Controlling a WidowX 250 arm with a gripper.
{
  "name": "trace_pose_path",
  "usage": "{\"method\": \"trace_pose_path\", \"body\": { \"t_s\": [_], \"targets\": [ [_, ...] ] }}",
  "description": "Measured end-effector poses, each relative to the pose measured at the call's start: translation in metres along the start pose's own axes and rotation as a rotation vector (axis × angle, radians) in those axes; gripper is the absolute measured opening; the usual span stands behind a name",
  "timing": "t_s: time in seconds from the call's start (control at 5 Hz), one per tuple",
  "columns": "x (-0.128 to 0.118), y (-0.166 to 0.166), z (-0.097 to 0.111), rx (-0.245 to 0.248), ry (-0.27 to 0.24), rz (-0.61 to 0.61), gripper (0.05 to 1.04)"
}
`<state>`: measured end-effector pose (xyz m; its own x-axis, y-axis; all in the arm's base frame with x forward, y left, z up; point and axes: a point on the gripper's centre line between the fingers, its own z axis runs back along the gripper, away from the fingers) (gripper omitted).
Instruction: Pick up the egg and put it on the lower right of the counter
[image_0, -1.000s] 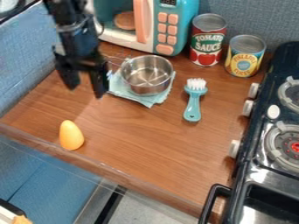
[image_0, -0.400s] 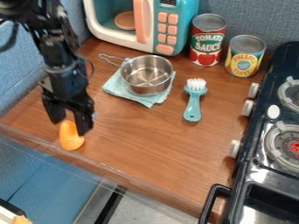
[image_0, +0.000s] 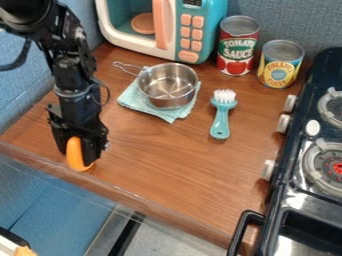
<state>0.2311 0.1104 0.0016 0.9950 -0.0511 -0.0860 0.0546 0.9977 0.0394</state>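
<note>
A black robot arm (image_0: 73, 72) slants in from between ten and eleven o'clock, its hand (image_0: 77, 155) down around an orange egg (image_0: 74, 156) at eight o'clock on a wood-toned surface (image_0: 167, 160), near the surface's edge. The egg's lower end meets the wood, and part of its side shows at the hand. Whether the hand is gripping the egg or stands open about it cannot be told.

At twelve o'clock, a metal pot (image_0: 167, 87) sits on a folded teal cloth (image_0: 137, 106), its wire handle pointing to ten o'clock. Beyond it, also at twelve, stands a teal-and-white toy microwave (image_0: 190, 52) with pink buttons and a round, flat piece (image_0: 142, 23) inside.

Between two and three o'clock lies a teal brush (image_0: 220, 122), white bristles toward twelve. A red-labelled can (image_0: 237, 47) stands upright at one o'clock, just beside a yellow-labelled can (image_0: 279, 67) at two. A black toy stove (image_0: 294, 155) lines the side from two to five o'clock, with pale knobs facing the surface and a black handle (image_0: 244, 225) at five.
</note>
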Motion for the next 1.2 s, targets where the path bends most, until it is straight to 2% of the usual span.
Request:
{"method": "trace_pose_path", "body": {
  "t_s": [0.2, 0.4, 0.6, 0.8, 1.0, 1.2],
  "targets": [
    [0.000, -0.003, 0.000, -0.019, 0.004, 0.002, 0.623],
    [-0.002, -0.007, 0.014, -0.050, -0.016, 0.010, 0.623],
    [0.004, -0.019, 0.047, -0.108, -0.117, 0.042, 0.622],
    [0.013, -0.056, 0.066, -0.147, -0.187, -0.019, 0.623],
    [0.013, -0.087, 0.065, -0.156, -0.189, -0.089, 0.622],
    [0.012, -0.116, 0.051, -0.138, -0.164, -0.164, 0.622]
  ]
}}
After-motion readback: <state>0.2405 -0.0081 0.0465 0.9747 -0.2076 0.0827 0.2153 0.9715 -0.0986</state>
